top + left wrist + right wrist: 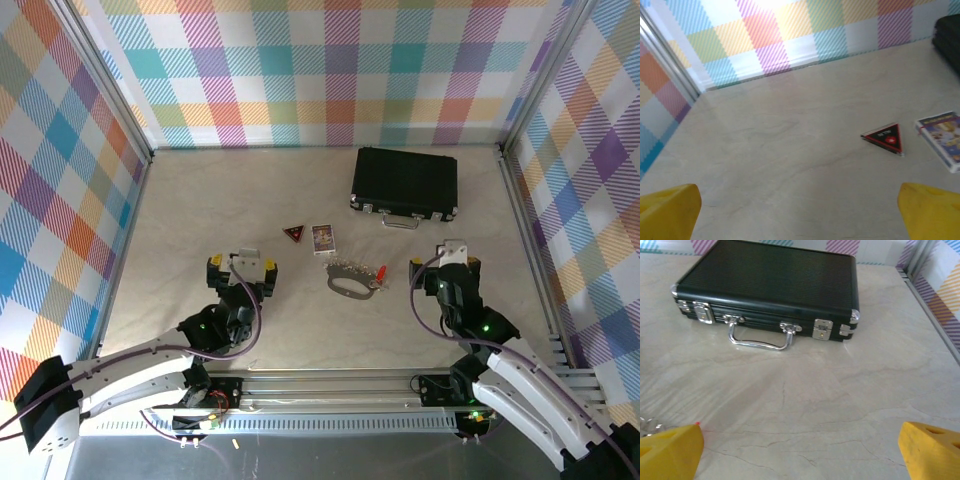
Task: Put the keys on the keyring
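Black case, one, far right. Two grippers, left and right, both spread wide and empty. One silver keyring lies between them. Beyond it: one picture card, one triangular badge. One red-tagged key lies just beside the keyring's right end.

2 white-and-black arms, purple cables, yellow-tipped end effectors

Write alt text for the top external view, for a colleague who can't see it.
A silver-grey oval metal keyring lies on the pale table between the open left gripper and open right gripper, with a small red-tagged key at its right end. Beyond it sit a dark triangular badge, a small picture card and a closed black case.
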Robot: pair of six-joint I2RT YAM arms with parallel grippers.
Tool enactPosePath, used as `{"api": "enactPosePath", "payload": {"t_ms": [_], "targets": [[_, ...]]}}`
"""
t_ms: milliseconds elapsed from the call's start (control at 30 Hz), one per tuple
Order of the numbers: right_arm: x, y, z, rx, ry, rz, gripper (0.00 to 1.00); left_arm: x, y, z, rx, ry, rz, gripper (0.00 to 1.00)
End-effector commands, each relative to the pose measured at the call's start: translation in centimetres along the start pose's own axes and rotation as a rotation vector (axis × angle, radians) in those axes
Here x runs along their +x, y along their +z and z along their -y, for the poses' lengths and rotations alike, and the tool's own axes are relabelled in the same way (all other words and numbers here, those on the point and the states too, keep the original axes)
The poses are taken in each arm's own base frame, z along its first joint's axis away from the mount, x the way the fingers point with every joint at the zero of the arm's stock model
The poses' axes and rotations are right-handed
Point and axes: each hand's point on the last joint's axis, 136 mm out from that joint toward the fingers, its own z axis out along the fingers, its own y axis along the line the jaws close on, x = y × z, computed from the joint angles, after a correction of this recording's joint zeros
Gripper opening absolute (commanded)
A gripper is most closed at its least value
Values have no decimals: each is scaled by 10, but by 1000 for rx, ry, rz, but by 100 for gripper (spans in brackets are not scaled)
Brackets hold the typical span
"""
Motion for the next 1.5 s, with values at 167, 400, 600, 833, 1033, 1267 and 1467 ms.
{"api": "enactPosePath", "payload": {"t_ms": [167, 400, 600, 833, 1033, 1267, 1467], "targets": [[5, 3, 16, 61, -19, 51, 99, -6, 8, -28, -138, -4, 38, 100], [14, 7, 17, 63, -45, 55, 99, 4, 16, -50, -212, -6, 24, 100], [17, 12, 17, 66, -57, 76, 99, 18, 26, -49, -205, -7, 14, 100], [24, 20, 22, 75, -25, 72, 99, 38, 38, -54, -206, -49, -6, 100], [30, 28, 24, 60, 13, 55, 99, 47, 47, -59, -213, -64, -25, 100], [25, 31, 26, 55, 33, 88, 99, 50, 56, -64, -218, -88, -36, 100], [19, 44, 32, 52, 73, 110, 99, 50, 69, -70, -234, -132, -30, 100]]}}
